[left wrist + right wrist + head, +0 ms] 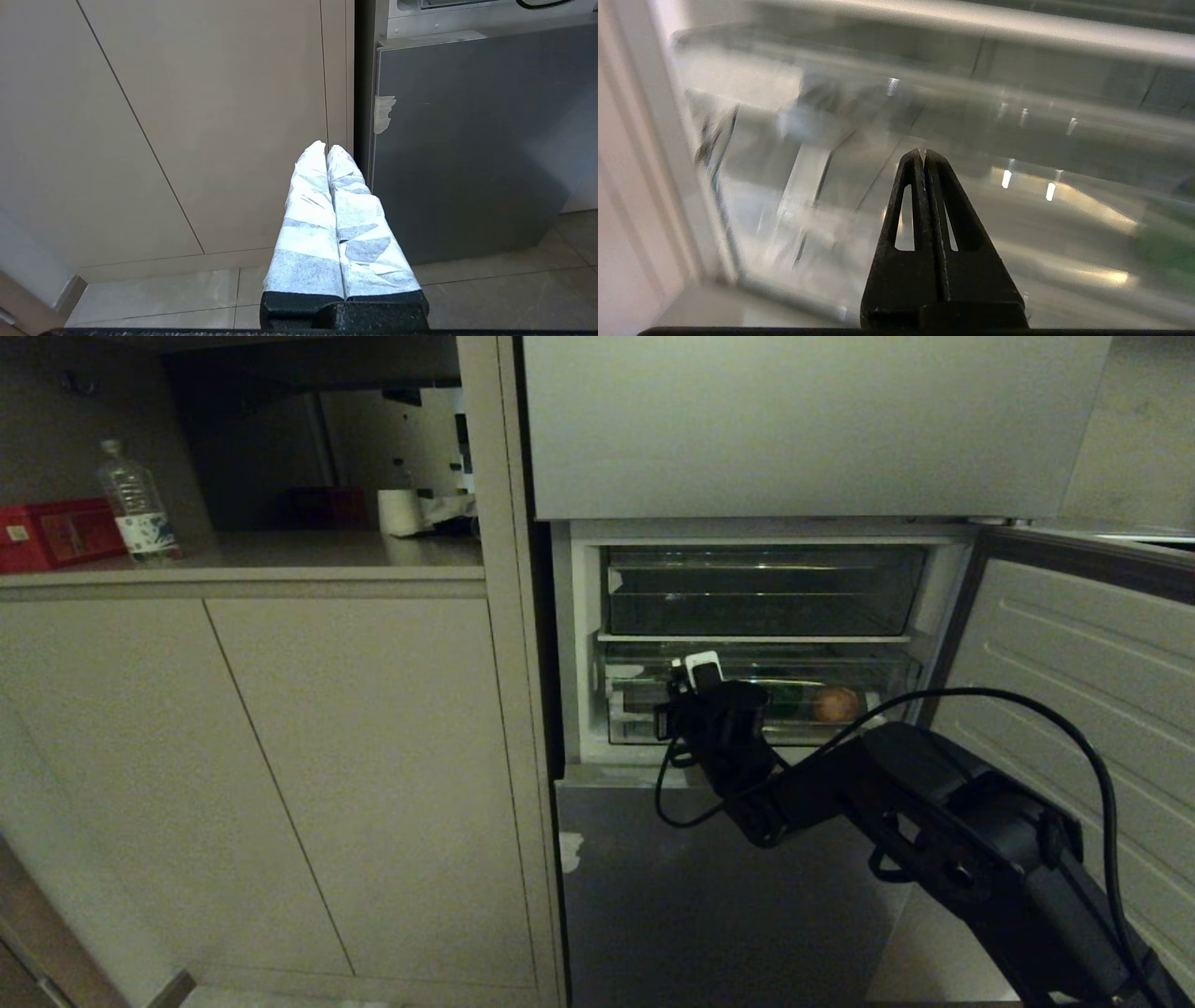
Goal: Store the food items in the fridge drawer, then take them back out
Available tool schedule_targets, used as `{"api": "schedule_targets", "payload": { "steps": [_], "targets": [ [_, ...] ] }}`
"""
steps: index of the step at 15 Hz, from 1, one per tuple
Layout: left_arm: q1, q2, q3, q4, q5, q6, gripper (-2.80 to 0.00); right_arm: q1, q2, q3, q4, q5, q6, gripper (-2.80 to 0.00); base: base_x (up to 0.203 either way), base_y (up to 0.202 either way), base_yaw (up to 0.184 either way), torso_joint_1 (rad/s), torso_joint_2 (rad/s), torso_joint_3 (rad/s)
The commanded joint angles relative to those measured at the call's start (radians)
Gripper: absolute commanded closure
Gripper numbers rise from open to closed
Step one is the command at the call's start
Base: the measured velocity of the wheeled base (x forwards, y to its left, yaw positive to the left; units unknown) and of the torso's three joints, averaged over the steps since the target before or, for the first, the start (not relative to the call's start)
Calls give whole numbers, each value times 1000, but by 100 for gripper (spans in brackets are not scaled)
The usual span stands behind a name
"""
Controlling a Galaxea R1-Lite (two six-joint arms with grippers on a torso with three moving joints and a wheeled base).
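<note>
The fridge drawer [840, 733] is the lower transparent bin in the open fridge. Two food items lie inside it: a tan-brown one [836, 704] at the right and a dark green one [784, 695], partly hidden by my right arm. My right gripper [923, 154] is shut and empty. It points at the drawer's clear front wall [924, 107] near its left end, and in the head view its body [709, 714] covers the part just left of the middle. The green item is a blur [1169, 242] off to one side. My left gripper [327, 148], with white-wrapped fingers, is shut and parked low before the cabinet.
A second clear bin [761, 588] sits above the drawer. The fridge door [1074, 644] stands open at the right. A grey lower door [700, 896] is closed beneath. Beige cabinets [280, 756] fill the left. On the counter stand a water bottle [137, 504] and a red box [51, 532].
</note>
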Motion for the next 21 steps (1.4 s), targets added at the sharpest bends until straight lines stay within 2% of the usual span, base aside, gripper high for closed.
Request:
{"api": "schedule_targets", "payload": {
  "steps": [1, 3, 6, 10, 13, 16, 21],
  "targets": [
    [0, -2, 0, 1, -1, 0, 0, -10, 63, -127, 1, -3, -1, 0, 0, 0, 0, 0, 0, 0],
    [0, -2, 0, 1, -1, 0, 0, -21, 104, -195, 6, -8, -2, 0, 0, 0, 0, 0, 0, 0],
    [0, -2, 0, 1, -1, 0, 0, -22, 80, -131, -5, -19, 0, 0, 0, 0, 0, 0, 0, 0],
    [0, -2, 0, 1, -1, 0, 0, -20, -39, 184, -106, -20, 7, 0, 0, 0, 0, 0, 0, 0],
    [0, -2, 0, 1, 0, 0, 0, -23, -96, 340, -215, -15, 9, 0, 0, 0, 0, 0, 0, 0],
    [0, -2, 0, 1, -1, 0, 0, -36, -73, 307, -199, -13, 9, 0, 0, 0, 0, 0, 0, 0],
    [0, -2, 0, 1, 0, 0, 0, -51, 37, 109, -128, -14, 8, 0, 0, 0, 0, 0, 0, 0]
  ]
}}
